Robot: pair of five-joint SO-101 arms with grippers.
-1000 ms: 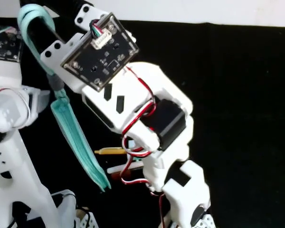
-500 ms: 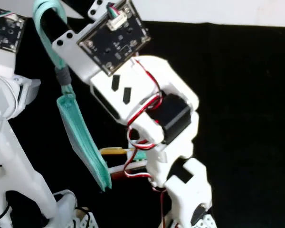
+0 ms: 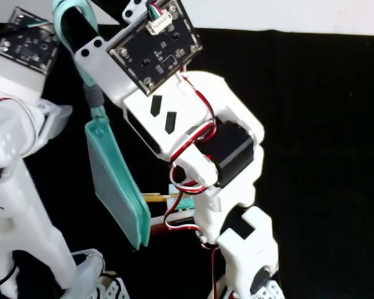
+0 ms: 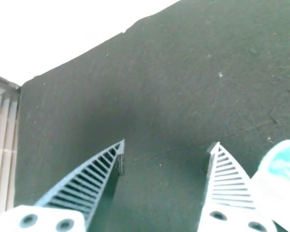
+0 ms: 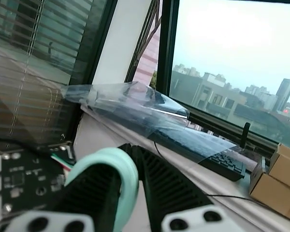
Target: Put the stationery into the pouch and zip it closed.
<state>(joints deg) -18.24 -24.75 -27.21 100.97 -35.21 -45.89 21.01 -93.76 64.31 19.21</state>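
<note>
A teal pouch (image 3: 115, 180) hangs above the table by its strap loop (image 3: 71, 18), broad face outward. My right gripper (image 5: 133, 150) is shut on that teal strap (image 5: 111, 166) and points up toward a window. My left gripper (image 4: 167, 146) stands open over the black table with nothing between its fingers; a blurred teal shape (image 4: 282, 164), probably the pouch, sits at the frame's edge. On the table under the right arm lie a yellow pen-like item (image 3: 157, 197) and a green item (image 3: 186, 202), partly hidden by the arm and its wires.
The left arm's white body (image 3: 12, 187) stands close beside the hanging pouch, its camera board (image 3: 28, 40) raised. The black table (image 3: 324, 156) extends to the right. The right arm's motor and red wires (image 3: 193, 180) cover the stationery.
The right arm has carried the hanging pouch a little up and to the right, and the pouch has turned its broad face outward. The left arm's wrist has swung up and right.
</note>
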